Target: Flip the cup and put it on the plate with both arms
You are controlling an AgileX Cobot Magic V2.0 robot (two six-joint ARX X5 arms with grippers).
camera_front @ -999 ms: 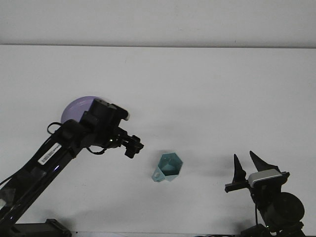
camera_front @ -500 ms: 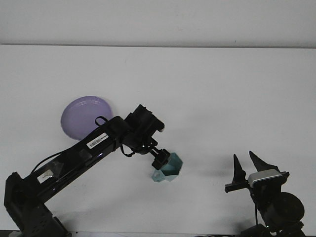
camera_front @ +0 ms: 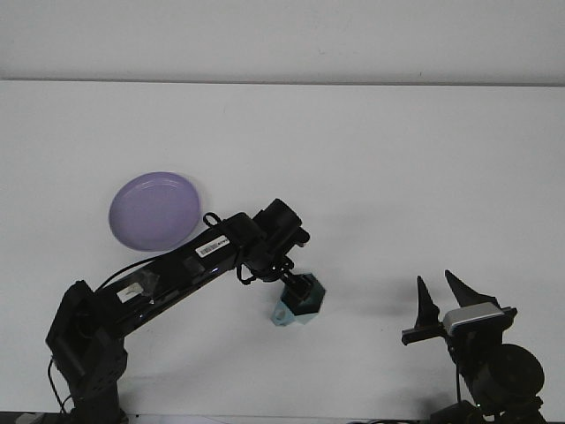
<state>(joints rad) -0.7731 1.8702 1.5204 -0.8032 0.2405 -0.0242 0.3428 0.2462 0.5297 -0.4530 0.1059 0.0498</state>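
Centrally, left tool at cup — plate apart

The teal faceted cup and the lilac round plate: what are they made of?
The teal faceted cup looks like moulded plastic: flat angular facets, uniform colour, slightly see-through at its base. The lilac round plate also looks like plastic, smooth and matte with an even tint, though glazed ceramic is possible.

Both arms are black, the left arm white-labelled (looped cables near its wrist), the right pincer grey-blocked.
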